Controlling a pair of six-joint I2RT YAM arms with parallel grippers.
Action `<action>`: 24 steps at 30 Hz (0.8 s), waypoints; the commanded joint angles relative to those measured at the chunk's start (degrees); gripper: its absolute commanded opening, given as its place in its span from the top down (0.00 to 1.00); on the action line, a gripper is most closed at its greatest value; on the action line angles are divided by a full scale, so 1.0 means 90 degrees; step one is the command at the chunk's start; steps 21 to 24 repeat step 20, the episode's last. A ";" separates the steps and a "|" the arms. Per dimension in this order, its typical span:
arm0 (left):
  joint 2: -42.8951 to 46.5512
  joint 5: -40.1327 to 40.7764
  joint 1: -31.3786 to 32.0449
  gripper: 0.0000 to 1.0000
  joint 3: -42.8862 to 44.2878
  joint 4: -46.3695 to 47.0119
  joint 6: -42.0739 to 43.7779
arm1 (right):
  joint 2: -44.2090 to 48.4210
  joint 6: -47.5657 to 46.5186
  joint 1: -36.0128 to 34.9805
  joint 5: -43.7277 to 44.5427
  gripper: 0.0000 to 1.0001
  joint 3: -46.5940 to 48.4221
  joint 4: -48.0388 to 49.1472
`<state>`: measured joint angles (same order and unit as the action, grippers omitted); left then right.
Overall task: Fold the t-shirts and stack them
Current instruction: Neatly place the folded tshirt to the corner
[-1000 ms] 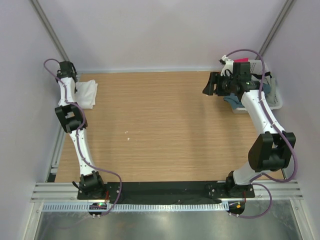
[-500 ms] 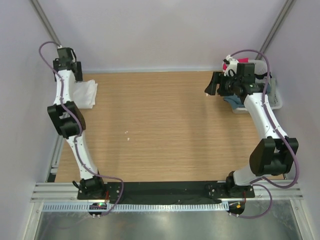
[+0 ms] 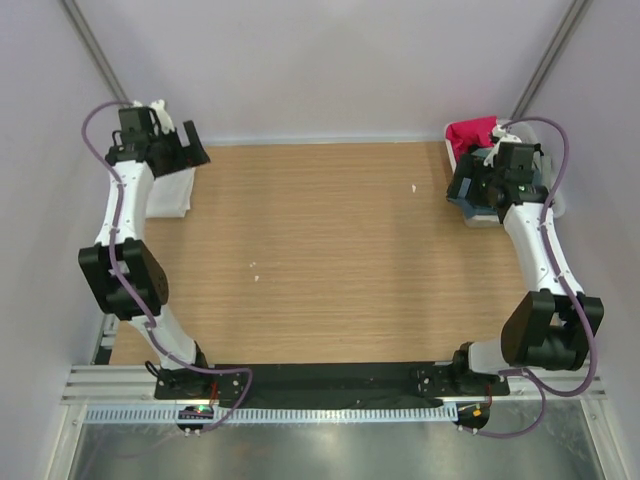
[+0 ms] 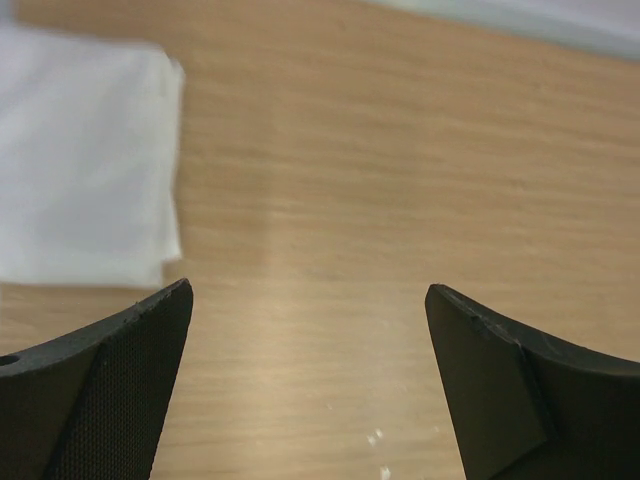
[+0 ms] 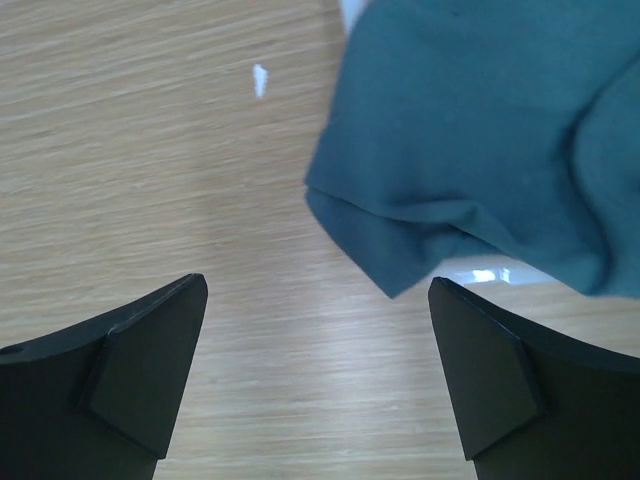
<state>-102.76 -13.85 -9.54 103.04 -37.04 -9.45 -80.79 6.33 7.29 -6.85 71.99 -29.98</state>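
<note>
**Step in hand: first t-shirt released, second t-shirt to be fetched.**

The folded white t-shirt (image 4: 80, 160) lies at the far left corner of the tabletop (image 3: 320, 250). The left gripper (image 3: 185, 150) hangs above its far edge, jaws spread wide and empty. The right gripper (image 5: 317, 285), likewise released and empty, hovers at the basket (image 3: 556, 203) by the far right corner. There the slate blue t-shirt (image 5: 480, 130) hangs over the rim and the red-pink t-shirt (image 3: 472, 133) fills the far end. The next move probably calls for the right gripper to descend, pinch the blue hem and draw it to mid-tabletop. Compared with a second ago, the left gripper has lifted off the white t-shirt and opened. The right gripper has pulled back from over the tabletop to the basket.
</note>
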 commanded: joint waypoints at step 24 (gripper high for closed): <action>0.1594 -0.0883 0.1001 0.00 -0.0160 -0.1226 0.0347 | 0.1242 0.0225 0.0010 0.1319 0.00 -0.0049 -0.1113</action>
